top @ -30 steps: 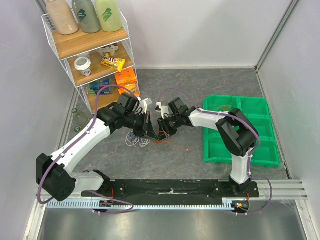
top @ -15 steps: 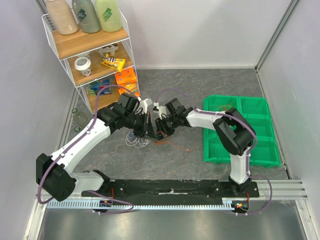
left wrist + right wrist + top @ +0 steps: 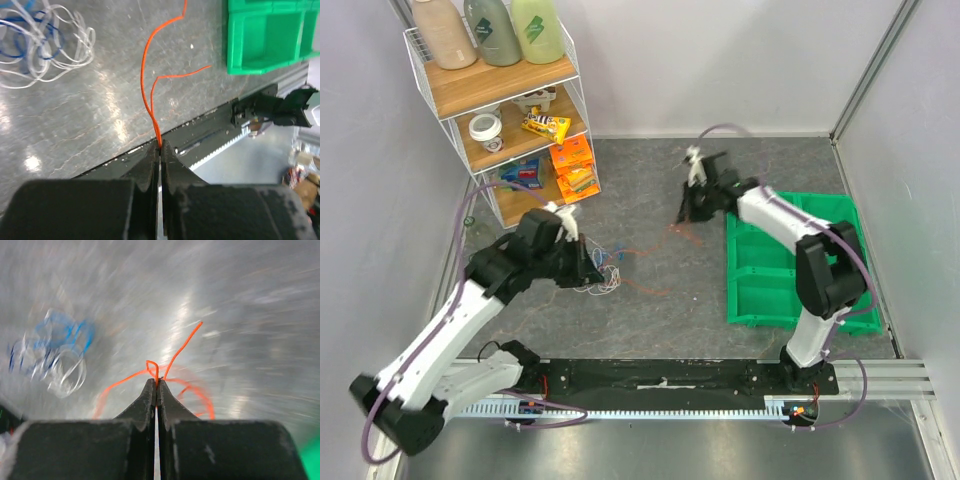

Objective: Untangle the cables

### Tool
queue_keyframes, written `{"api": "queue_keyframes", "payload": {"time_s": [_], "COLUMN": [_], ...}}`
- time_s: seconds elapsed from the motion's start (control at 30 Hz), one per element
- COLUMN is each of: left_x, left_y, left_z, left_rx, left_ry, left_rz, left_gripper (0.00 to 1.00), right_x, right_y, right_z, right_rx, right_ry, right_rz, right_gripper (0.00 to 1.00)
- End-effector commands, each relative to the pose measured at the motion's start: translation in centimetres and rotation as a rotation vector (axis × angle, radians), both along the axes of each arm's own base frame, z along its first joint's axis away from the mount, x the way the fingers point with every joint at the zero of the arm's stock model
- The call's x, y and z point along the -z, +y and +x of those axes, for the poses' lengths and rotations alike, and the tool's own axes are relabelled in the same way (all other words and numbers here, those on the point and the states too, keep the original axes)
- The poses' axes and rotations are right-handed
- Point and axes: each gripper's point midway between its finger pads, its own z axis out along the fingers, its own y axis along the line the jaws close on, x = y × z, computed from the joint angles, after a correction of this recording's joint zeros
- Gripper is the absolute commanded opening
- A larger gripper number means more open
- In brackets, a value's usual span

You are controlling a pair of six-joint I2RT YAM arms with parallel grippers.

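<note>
Left gripper and right gripper each clamped tight on orange wire, with white-and-blue cables lying ahead-left of both.

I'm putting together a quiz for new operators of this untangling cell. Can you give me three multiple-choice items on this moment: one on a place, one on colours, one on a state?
1. Where does the green bin sit?
A. on the right arm's side
B. on the left arm's side
C. between the two bases

2. What colours are the loose loops in the left wrist view?
A. white and blue
B. green and yellow
C. black only

3. How does the right gripper stand?
A. wide open
B. shut on the orange cable
C. shut on nothing

Answers:
1 A, the top view shows it beside the right arm.
2 A, the strands are pale and blue.
3 B, the jaws meet on an orange loop.
</note>
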Motion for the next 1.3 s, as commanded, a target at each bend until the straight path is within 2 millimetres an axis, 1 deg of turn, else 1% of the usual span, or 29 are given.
{"api": "queue_keyframes", "payload": {"time_s": [0.0, 0.03, 0.07, 0.17, 0.27, 0.3, 0.33, 0.37, 0.43, 0.5, 0.53, 0.57, 0.6, 0.67, 0.7, 0.77, 0.83, 0.87, 0.93, 0.97, 1.0, 1.03, 1.07, 1.1, 1.17, 1.2, 1.23, 1.27], "left_x": [-2.4, -3.1, -4.1, -7.3, -9.8, -10.2, -10.8, -11.5, -11.9, -12.2, -12.4, -12.5, -12.5, -12.4, -12.2, -12.1, -11.8, -11.7, -11.1, -10.7, -11.3, -11.2, -11.1, -10.6, -9.2, -7.9, -6.8, -5.0], "left_y": [4.9, 5.9, 7.2, 10.2, 12.6, 13.3, 14.0, 14.6, 15.6, 16.5, 16.9, 17.2, 17.2, 16.7, 16.1, 14.2, 11.3, 9.8, 5.9, 4.2, 2.3, 0.7, -1.0, -2.5, -5.3, -6.5, -7.5, -8.4], "left_z": [-0.5, -0.6, -0.7, -1.3, -1.8, -1.9, -2.0, -2.2, -2.6, -3.1, -3.3, -3.3, -3.4, -3.1, -2.8, -1.9, -0.5, 0.3, 2.6, 3.6, 4.5, 5.6, 6.2, 7.0, 7.8, 8.3, 8.5, 8.8], "left_rx": [-0.25, -0.286, -0.342, -0.453, -0.539, -0.559, -0.579, -0.601, -0.619, -0.638, -0.648, -0.653, -0.651, -0.626, -0.603, -0.548, -0.463, -0.422, -0.325, -0.286, -0.239, -0.206, -0.156, -0.116, -0.043, -0.011, 0.015, 0.027], "left_ry": [-0.158, -0.198, -0.252, -0.392, -0.474, -0.488, -0.503, -0.515, -0.526, -0.537, -0.546, -0.555, -0.563, -0.562, -0.556, -0.541, -0.521, -0.511, -0.46, -0.431, -0.426, -0.406, -0.383, -0.353, -0.257, -0.204, -0.148, -0.077], "left_rz": [0.027, 0.025, 0.026, -0.001, 0.001, 0.014, 0.028, 0.038, 0.064, 0.088, 0.091, 0.098, 0.1, 0.102, 0.098, 0.066, 0.017, -0.01, -0.056, -0.071, -0.122, -0.146, -0.177, -0.194, -0.228, -0.237, -0.245, -0.238], "left_gripper": [0.02, 0.02, 0.02, 0.02, 0.02, 0.02, 0.02, 0.02, 0.02, 0.02, 0.02, 0.02, 0.02, 0.02, 0.02, 0.02, 0.02, 0.02, 0.02, 0.02, 0.02, 0.02, 0.02, 0.02, 0.02, 0.02, 0.02, 0.02], "right_x": [-5.6, -5.9, -6.3, -8.0, -9.7, -10.3, -10.8, -11.4, -12.2, -12.9, -13.1, -13.4, -13.6, -14.4, -14.6, -15.3, -15.8, -15.8, -15.3, -15.0, -14.6, -14.0, -13.5, -12.9, -11.3, -10.8, -10.1, -9.5], "right_y": [-9.8, -11.8, -14.0, -18.9, -22.4, -23.7, -24.5, -25.9, -27.8, -30.2, -31.1, -31.4, -32.6, -32.2, -31.4, -29.6, -27.8, -25.2, -22.3, -20.6, -18.6, -17.5, -16.1, -14.2, -11.9, -10.4, -9.3, -8.3], "right_z": [6.3, 7.3, 8.1, 9.8, 10.9, 11.1, 11.3, 11.4, 11.4, 11.2, 11.2, 11.2, 11.2, 11.5, 11.7, 11.9, 11.8, 11.6, 10.8, 10.2, 9.2, 8.6, 7.7, 6.5, 4.1, 2.8, 1.5, 0.5], "right_rx": [0.34, 0.406, 0.478, 0.641, 0.749, 0.784, 0.805, 0.839, 0.883, 0.945, 0.972, 0.984, 1.006, 0.982, 0.959, 0.911, 0.851, 0.776, 0.685, 0.621, 0.549, 0.511, 0.465, 0.385, 0.287, 0.224, 0.179, 0.144], "right_ry": [-0.138, -0.152, -0.158, -0.193, -0.229, -0.238, -0.245, -0.255, -0.265, -0.271, -0.264, -0.265, -0.259, -0.276, -0.284, -0.308, -0.323, -0.335, -0.315, -0.295, -0.271, -0.252, -0.226, -0.188, -0.132, -0.125, -0.113, -0.113], "right_rz": [-0.235, -0.288, -0.339, -0.425, -0.478, -0.488, -0.497, -0.502, -0.516, -0.528, -0.504, -0.481, -0.467, -0.431, -0.393, -0.317, -0.262, -0.232, -0.195, -0.148, -0.103, -0.089, -0.061, -0.034, -0.057, -0.06, -0.067, -0.076], "right_gripper": [0.0, 0.0, 0.0, 0.0, 0.0, 0.0, 0.0, 0.0, 0.0, 0.0, 0.0, 0.0, 0.0, 0.0, 0.0, 0.0, 0.0, 0.0, 0.0, 0.0, 0.0, 0.0, 0.0, 0.0, 0.0, 0.0, 0.0, 0.0]}}
